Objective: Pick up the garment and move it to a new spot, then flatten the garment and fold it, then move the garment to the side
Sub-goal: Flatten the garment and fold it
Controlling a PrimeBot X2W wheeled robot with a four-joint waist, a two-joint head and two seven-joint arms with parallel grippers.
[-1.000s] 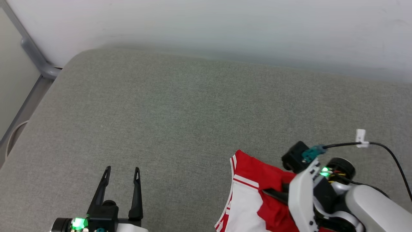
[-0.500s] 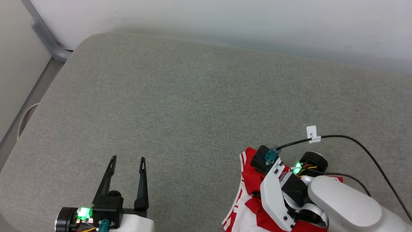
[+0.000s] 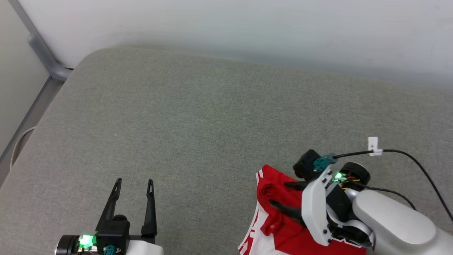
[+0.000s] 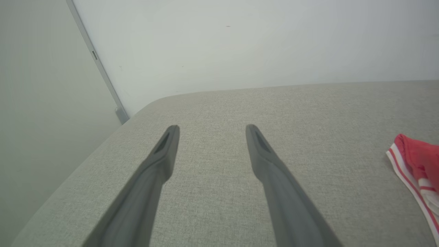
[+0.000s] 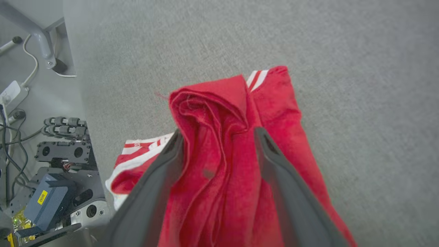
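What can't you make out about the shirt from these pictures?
The garment, lower half: head view, cut off by the bottom edge and covered by the right arm.
Its far side: left wrist view, cut by the right edge.
Whether the right gripper touches the cloth: right wrist view, folds hide it.

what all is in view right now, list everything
red jersey T-shirt with white sleeves and striped trim: 1, red and white, bunched at the cushion's near right
grey woven fabric cushion: 1, grey, under the T-shirt and both tools
plain white wall: 1, white, behind the cushion
grey metal frame tube: 1, grey, far left beside the cushion
thin black cable with white tag: 1, black, on the right arm
grey box with yellow label: 1, grey, below the cushion's edge
left tool: 1, dark, open, over bare cushion at near left
right tool: 1, dark, open, fingers either side of the T-shirt's bunched fold
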